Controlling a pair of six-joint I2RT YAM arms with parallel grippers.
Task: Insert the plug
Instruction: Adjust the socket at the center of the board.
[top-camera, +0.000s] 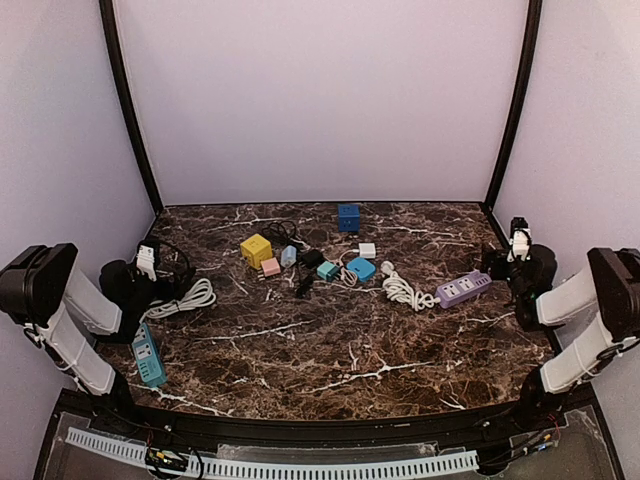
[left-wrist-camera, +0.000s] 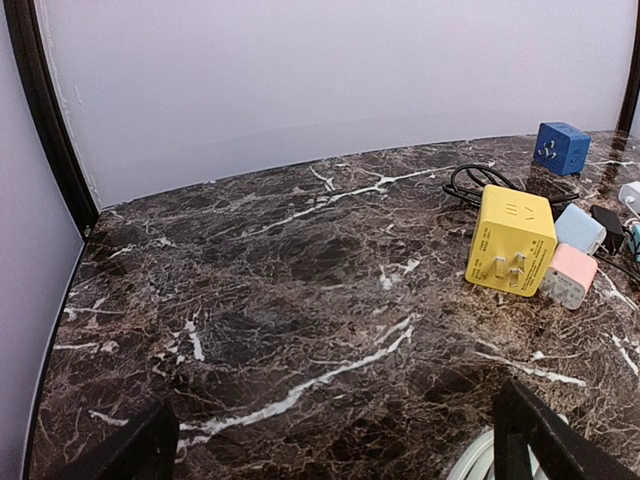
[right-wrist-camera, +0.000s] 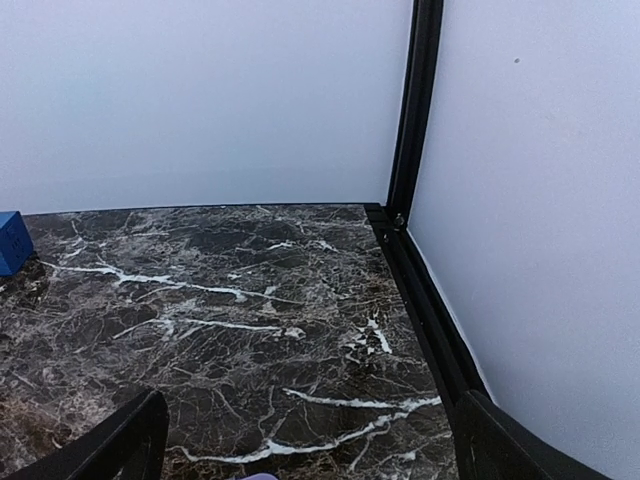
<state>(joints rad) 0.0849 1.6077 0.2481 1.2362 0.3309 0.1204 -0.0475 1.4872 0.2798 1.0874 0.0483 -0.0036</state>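
Observation:
A purple power strip with a coiled white cord lies right of centre. A teal power strip with its own white cord lies at the near left. Between them sits a cluster of adapters. Among them is a yellow cube whose plug prongs face my left wrist camera, and a pink adapter beside it. My left gripper is open over the teal strip's white cord, left of the cluster. My right gripper is open near the right wall, holding nothing.
A blue cube stands at the back centre, also seen as a blue cube at the left edge of the right wrist view. Black cables loop behind the yellow cube. A black frame post and the side walls bound the marble table.

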